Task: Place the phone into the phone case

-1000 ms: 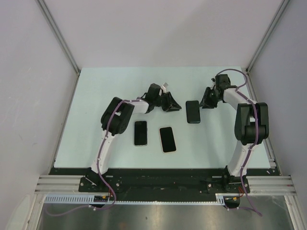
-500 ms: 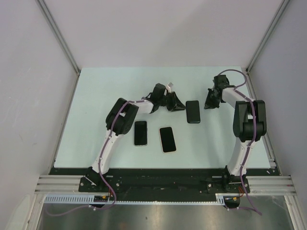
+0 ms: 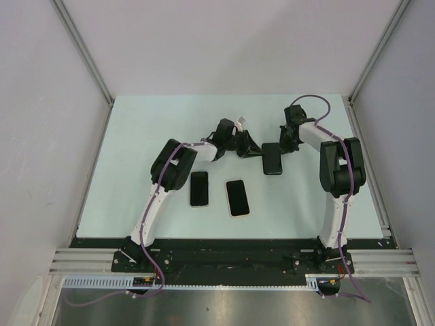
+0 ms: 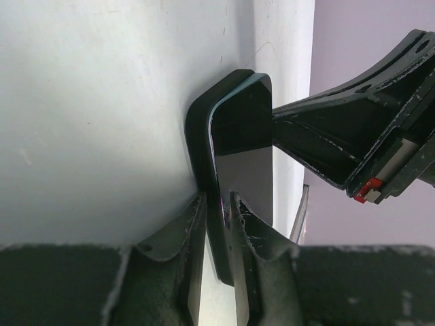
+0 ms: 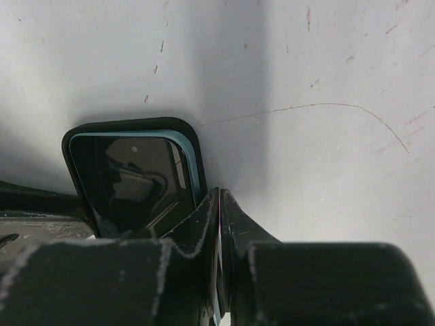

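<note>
The phone (image 3: 273,159), dark glass with a teal rim, lies inside the black phone case (image 4: 197,136) in the middle of the table. In the left wrist view the phone (image 4: 241,156) sits within the case's raised lip. My left gripper (image 3: 255,151) is at its left long edge, and its jaws (image 4: 217,198) are shut on the case's side wall with the phone's edge in between. My right gripper (image 3: 284,145) is shut and empty. Its joined tips (image 5: 219,195) touch the case (image 5: 194,146) beside the phone's (image 5: 129,180) far right corner.
Two more dark phone-shaped slabs lie nearer the arm bases, one (image 3: 199,188) on the left and one (image 3: 237,197) beside it. Grey walls close the table at the back and both sides. The right gripper's fingers (image 4: 319,146) reach in from the phone's right side.
My left gripper slid right to the phone's left edge and closed on it. My right gripper shut and swung left to the phone's far right corner.
</note>
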### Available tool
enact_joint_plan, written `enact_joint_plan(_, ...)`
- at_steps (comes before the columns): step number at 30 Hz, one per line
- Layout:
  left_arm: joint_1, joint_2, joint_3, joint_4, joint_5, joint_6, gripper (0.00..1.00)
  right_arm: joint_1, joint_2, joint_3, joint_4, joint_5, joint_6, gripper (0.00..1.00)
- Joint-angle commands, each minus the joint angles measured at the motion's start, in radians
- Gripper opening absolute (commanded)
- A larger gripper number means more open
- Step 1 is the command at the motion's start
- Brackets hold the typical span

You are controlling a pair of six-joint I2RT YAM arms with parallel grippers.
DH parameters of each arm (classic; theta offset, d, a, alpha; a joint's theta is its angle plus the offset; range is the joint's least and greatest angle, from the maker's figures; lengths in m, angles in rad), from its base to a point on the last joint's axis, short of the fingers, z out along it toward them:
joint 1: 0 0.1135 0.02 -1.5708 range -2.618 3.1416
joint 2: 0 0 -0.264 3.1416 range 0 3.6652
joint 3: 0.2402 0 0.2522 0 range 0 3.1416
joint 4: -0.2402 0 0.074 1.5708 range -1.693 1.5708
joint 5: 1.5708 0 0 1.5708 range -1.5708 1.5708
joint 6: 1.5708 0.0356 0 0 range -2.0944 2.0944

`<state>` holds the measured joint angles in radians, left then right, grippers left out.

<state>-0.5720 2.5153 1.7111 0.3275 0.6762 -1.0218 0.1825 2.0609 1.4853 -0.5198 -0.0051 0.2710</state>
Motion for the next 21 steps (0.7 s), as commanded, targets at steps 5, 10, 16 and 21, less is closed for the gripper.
enact_joint_plan(5,0.000,-0.123,-0.102,-0.067,-0.021,0.117,0.27,0.042,-0.027,-0.002,-0.005,-0.119,0.043,0.13)
enact_joint_plan(10,0.017,-0.168,-0.133,-0.114,-0.038,0.157,0.32,-0.021,-0.062,-0.039,-0.011,-0.088,0.059,0.20)
enact_joint_plan(16,0.014,-0.159,-0.139,-0.117,-0.030,0.138,0.40,-0.110,-0.139,-0.126,0.024,-0.170,0.051,0.42)
enact_joint_plan(21,0.015,-0.170,-0.159,-0.125,-0.047,0.132,0.36,-0.150,-0.156,-0.184,0.105,-0.364,0.050,0.48)
